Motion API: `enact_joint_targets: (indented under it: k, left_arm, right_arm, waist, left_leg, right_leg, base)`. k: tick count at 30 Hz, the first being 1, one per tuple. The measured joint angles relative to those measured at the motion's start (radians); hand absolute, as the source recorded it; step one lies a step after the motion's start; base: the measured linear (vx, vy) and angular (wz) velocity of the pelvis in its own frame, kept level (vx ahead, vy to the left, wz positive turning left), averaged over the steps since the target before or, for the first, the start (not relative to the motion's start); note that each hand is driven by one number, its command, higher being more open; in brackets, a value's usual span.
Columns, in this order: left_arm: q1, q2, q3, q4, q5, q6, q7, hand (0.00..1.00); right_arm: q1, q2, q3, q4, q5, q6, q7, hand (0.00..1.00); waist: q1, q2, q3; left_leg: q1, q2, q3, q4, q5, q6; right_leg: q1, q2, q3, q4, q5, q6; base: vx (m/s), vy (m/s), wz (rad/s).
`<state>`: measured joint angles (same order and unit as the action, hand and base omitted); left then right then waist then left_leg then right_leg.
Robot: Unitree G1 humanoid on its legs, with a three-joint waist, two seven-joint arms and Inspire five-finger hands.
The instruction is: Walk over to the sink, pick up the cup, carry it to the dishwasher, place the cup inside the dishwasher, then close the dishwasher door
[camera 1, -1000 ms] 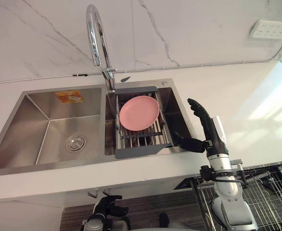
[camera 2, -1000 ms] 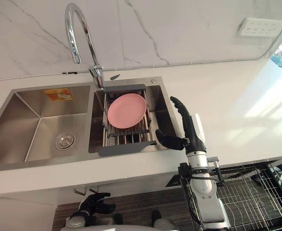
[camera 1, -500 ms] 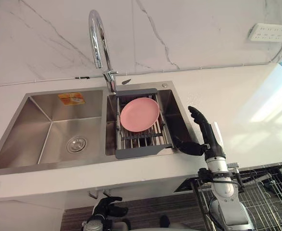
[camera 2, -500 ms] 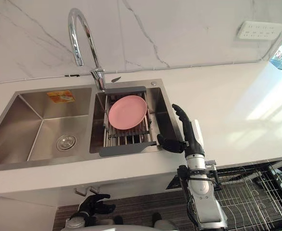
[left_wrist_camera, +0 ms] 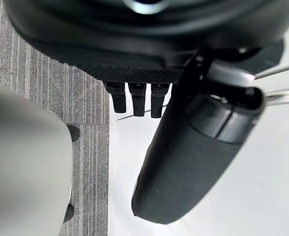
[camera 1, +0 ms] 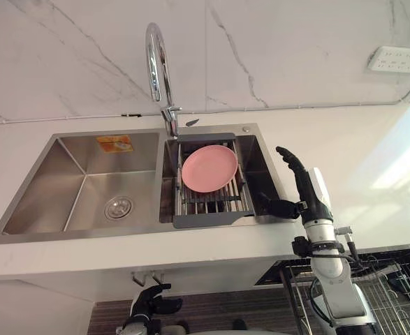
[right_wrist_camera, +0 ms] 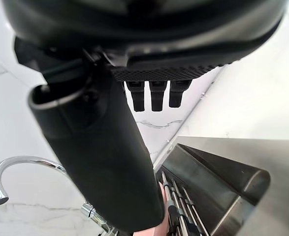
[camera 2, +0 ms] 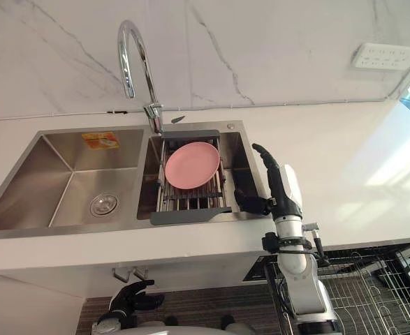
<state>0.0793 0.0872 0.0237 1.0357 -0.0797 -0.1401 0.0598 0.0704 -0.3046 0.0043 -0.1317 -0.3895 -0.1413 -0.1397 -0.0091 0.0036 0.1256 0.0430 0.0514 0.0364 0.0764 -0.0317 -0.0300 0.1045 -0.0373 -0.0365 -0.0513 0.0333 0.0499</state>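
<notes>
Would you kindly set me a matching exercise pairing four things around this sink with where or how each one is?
Things:
1. plate
2. drain
3. right hand
4. socket

Place or state:
a. on the wall
b. open, by the right edge of the sink
c. on the rack
d. in the left basin

Pairs: 1-c, 2-d, 3-b, 4-a.

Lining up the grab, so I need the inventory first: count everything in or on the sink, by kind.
Pink plate: 1
Grey sink rack: 1
Faucet: 1
Orange sticker: 1
Drain strainer: 1
Total: 5
</notes>
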Motion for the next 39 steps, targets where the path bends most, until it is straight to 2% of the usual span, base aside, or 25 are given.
enact_joint_targets:
  k: [9,15,22,29,39]
  left_arm:
    - [0.004,0.009,0.001,-0.023,0.0,-0.007,-0.001,0.9]
    - [0.004,0.012,0.0,-0.03,0.0,-0.019,-0.002,0.9]
    - [0.002,0.013,-0.003,-0.068,0.0,-0.022,-0.002,0.9]
    - [0.002,0.013,-0.003,-0.079,0.0,-0.039,-0.002,0.9]
    - [-0.001,0.011,-0.003,-0.095,0.0,-0.055,0.006,0.9]
  right_arm:
    - [-0.123,-0.067,0.014,0.098,-0.07,0.001,-0.009,0.9]
    - [-0.235,-0.126,0.112,0.203,-0.115,0.001,-0.012,0.9]
    - [-0.352,-0.143,0.202,0.33,-0.154,0.003,-0.012,0.9]
    - [-0.407,-0.167,0.237,0.393,-0.165,0.006,-0.013,0.9]
    - [-0.463,-0.207,0.294,0.445,-0.289,0.009,-0.013,0.9]
  waist:
    - [0.021,-0.024,0.012]
    - [0.027,-0.032,0.013]
    - [0.054,-0.043,0.027]
    - [0.059,-0.04,0.041]
    - [0.07,-0.037,0.064]
  left_leg:
    - [-0.016,-0.003,-0.014,-0.002,0.002,0.0]
    - [-0.058,-0.014,-0.029,0.007,0.001,0.003]
    - [-0.109,-0.02,-0.057,0.069,-0.021,0.014]
    - [-0.143,-0.025,-0.061,0.118,-0.039,0.018]
    - [-0.176,-0.035,-0.083,0.139,-0.037,0.021]
  right_leg:
    - [-0.011,-0.002,-0.015,0.003,-0.003,0.004]
    - [-0.043,-0.012,-0.029,0.008,-0.006,0.009]
    - [-0.062,-0.018,-0.054,0.032,-0.008,0.011]
    - [-0.072,-0.023,-0.057,0.036,-0.011,0.014]
    - [-0.088,-0.031,-0.085,0.042,-0.018,0.012]
  base:
    - [-0.01,-0.002,0.04]
    - [0.0,0.011,0.08]
    - [0.01,0.017,0.14]
    - [-0.03,0.009,0.0]
    - [-0.03,-0.001,0.08]
